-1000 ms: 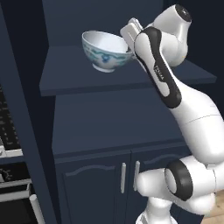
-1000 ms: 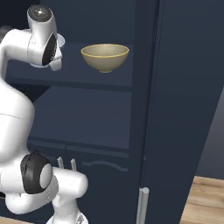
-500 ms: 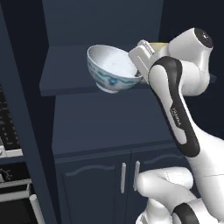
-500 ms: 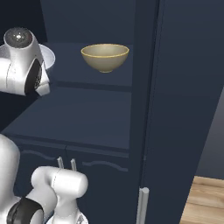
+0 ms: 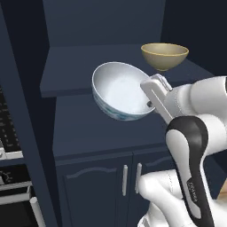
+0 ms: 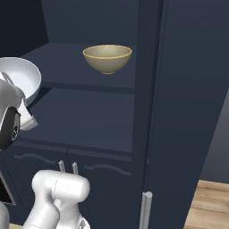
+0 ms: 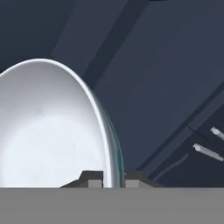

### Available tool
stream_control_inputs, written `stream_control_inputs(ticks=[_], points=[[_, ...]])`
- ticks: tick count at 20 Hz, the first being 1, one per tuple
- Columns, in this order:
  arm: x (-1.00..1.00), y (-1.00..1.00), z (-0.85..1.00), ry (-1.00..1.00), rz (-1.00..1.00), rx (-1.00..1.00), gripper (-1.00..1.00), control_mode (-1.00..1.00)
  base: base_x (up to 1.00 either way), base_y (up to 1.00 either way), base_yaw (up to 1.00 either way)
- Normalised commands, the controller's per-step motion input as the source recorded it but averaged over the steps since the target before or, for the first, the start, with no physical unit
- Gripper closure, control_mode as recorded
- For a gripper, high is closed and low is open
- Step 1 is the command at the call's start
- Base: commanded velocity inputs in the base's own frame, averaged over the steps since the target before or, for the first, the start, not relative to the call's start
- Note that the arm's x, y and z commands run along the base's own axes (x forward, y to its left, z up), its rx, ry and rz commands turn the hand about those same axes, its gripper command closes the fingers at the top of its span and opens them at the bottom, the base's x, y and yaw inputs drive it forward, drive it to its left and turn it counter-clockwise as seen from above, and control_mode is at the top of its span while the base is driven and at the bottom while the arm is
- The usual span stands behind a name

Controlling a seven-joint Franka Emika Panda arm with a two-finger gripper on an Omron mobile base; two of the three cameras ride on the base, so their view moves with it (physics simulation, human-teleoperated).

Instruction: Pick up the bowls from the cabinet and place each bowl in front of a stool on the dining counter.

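Observation:
My gripper (image 5: 150, 104) is shut on the rim of the white bowl with the blue-teal outside (image 5: 119, 91). I hold that bowl tilted in the air in front of the navy cabinet (image 5: 88, 128), clear of its shelf. In the hand view the bowl (image 7: 48, 131) stands on edge, its rim pinched between my two fingertips (image 7: 92, 179). The same bowl (image 6: 20, 80) shows at the left edge of the right base view. The tan bowl (image 5: 164, 55) (image 6: 107, 58) sits upright on the cabinet shelf (image 6: 67, 67), behind and to the right of the held one.
Below the shelf recess are the cabinet's double doors with slim silver handles (image 5: 131, 179). A tall navy side panel (image 6: 179, 112) stands to the right, with wooden floor (image 6: 208, 205) beyond it. Part of an oven front (image 5: 13, 190) shows at the lower left.
The view has not shifted, so the base has not moved. The white bowl has come down and out from the shelf and tipped over, its open side facing more toward the camera. The tan bowl has stayed put.

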Motion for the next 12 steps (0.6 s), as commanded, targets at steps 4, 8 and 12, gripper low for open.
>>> stream_control_inputs(ticks=[4, 8, 12], points=[[-1.00, 0.00, -0.03, -0.02, 0.00, -0.06, 1.00, -1.00, 0.00, 0.00, 0.00], [-0.38, 0.00, -0.07, 0.08, 0.00, -0.10, 1.00, -1.00, 0.00, 0.00, 0.00], [0.00, 0.00, -0.14, 0.27, 0.00, -0.10, 1.00, -1.00, 0.00, 0.00, 0.00]])
